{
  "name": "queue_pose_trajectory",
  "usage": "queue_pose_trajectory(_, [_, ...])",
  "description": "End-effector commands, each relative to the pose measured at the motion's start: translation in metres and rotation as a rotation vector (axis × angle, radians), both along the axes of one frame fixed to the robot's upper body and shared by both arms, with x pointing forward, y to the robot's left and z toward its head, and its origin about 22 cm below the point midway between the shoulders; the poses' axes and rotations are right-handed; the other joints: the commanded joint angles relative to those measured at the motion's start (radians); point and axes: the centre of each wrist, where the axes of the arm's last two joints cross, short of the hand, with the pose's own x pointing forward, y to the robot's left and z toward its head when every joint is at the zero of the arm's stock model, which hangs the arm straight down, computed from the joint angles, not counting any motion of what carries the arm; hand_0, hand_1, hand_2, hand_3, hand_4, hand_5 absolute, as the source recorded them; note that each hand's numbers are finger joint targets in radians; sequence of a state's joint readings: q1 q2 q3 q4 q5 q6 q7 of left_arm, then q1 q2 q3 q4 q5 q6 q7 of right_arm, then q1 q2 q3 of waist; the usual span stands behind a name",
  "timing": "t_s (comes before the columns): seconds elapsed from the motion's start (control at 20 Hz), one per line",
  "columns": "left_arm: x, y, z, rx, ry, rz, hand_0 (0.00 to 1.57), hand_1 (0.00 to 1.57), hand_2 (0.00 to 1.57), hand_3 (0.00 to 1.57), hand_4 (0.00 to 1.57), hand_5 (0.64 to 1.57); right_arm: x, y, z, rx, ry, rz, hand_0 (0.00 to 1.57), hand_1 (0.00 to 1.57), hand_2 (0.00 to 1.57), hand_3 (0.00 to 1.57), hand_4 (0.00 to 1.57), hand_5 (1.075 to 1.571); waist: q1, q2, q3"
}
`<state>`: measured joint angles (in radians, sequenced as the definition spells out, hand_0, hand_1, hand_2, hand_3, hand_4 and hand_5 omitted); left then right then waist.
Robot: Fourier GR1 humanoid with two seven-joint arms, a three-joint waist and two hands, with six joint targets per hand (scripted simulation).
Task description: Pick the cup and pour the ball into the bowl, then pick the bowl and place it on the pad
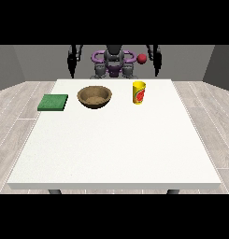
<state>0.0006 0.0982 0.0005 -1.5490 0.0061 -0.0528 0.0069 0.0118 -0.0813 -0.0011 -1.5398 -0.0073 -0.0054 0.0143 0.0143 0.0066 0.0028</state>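
Nothing has been started, as far as I can judge. The cup (139,93) stands upright on the table (111,149), right of centre in the upper part of the frame, untouched. The bowl (94,97) sits just left of it, apart from it, and looks empty. The green pad (53,102) lies further left, near the table's edge, bare.

The red ball (142,58) is the odd thing — it shows above the cup, up near the robot's hips, right of centre, not visibly inside the cup.

Both arms hang down behind the table's far edge. The hand at the view's left (71,72) and the hand at the view's right (157,71) are dark and small — I cannot tell how their fingers lie. Neither is near anything.

So all is left: lifting the cup, pouring, then carrying the bowl to the pad.
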Motion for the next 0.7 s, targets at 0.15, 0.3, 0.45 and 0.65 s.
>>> queue_pose_trajectory(0.15, [0.003,0.008,0.029,0.034,-0.037,-0.002,0.0,0.0,0.0,0.0,0.0,1.557,0.003,-0.009,0.027,-0.034,-0.032,-0.001,0.0,0.0,0.0,0.0,0.0,1.569,-0.002,-0.234,-0.0032])
queue_pose_trajectory(0.3, [0.017,-0.001,0.056,-0.16,-0.053,0.06,0.0,0.0,0.0,0.0,0.0,1.557,-0.003,-0.058,0.04,0.024,-0.022,0.019,0.0,0.0,0.0,0.0,0.0,1.569,-0.041,-0.26,-0.0011])
queue_pose_trajectory(0.45, [0.023,0.036,0.08,-0.137,-0.123,0.074,0.0,0.0,0.0,0.0,0.0,1.558,-0.007,-0.09,0.051,0.046,-0.092,0.017,0.0,0.0,0.0,0.0,0.0,1.569,-0.041,-0.185,-0.0022])
queue_pose_trajectory(0.65, [0.005,0.061,0.061,-0.135,-0.182,0.097,0.0,0.0,0.0,0.0,0.0,1.547,-0.011,-0.082,0.065,0.062,-0.141,0.022,0.0,0.0,0.0,0.0,0.0,1.57,-0.046,-0.125,-0.003])
